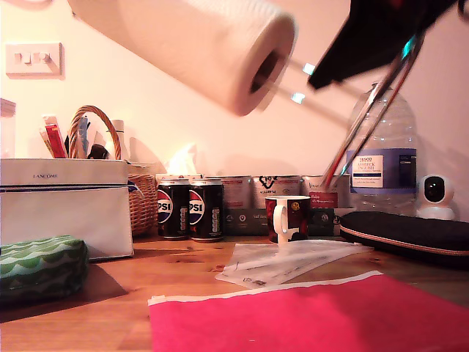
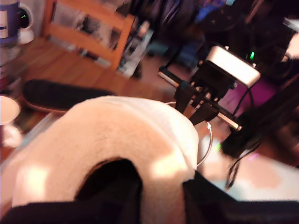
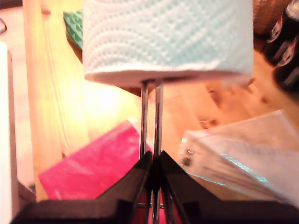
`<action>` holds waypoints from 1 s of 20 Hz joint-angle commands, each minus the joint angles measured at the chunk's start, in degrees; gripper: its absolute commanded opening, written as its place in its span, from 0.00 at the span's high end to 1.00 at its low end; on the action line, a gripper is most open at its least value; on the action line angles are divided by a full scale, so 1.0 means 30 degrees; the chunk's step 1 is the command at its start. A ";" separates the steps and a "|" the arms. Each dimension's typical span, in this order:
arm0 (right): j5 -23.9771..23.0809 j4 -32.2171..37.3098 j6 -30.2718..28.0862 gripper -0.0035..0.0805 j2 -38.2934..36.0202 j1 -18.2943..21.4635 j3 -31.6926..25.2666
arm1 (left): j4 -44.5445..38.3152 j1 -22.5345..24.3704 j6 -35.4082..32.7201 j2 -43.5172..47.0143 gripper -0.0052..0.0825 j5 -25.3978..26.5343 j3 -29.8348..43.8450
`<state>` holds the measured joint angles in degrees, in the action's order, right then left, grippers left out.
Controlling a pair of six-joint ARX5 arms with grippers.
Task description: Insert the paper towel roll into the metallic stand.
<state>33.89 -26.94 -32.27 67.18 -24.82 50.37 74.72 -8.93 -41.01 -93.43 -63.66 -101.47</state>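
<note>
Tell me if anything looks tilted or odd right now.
Yes: the metallic stand is held tilted in midair by my second gripper, not standing on the table, while my first gripper holds the paper towel roll slanted, partway onto its rods.

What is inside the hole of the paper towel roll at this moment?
The two chrome rods of the metallic stand go into the core of the paper towel roll. My second hand grips the rods. The paper covers how deep they reach.

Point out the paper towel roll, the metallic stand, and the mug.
paper towel roll [image 1: 198,44], exterior view, on its white embossed side.
metallic stand [image 3: 149,116], second wrist view, on its two-rod upright.
mug [image 1: 289,218], exterior view, on its front wall.
</note>
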 commanded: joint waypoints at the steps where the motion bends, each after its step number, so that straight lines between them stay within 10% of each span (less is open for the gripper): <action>1: 0.0670 0.1843 0.0503 0.97 -0.0495 -0.0044 -0.0933 | -0.0933 -0.0321 0.0444 -0.0044 0.97 0.1851 -0.0153; 14: 0.0022 1.9635 0.6951 0.97 0.0066 -0.0364 -0.9209 | -0.3570 -0.3504 0.3774 0.0437 0.97 1.0229 -0.1326; 20: -0.1486 2.5675 0.8073 0.97 0.3483 -0.2127 -0.9741 | -0.4277 -0.4947 0.4109 0.0430 0.97 1.3216 -0.1494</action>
<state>28.08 46.02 -8.88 77.52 -29.36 20.78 65.01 -24.27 -27.49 -91.50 -28.93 -105.65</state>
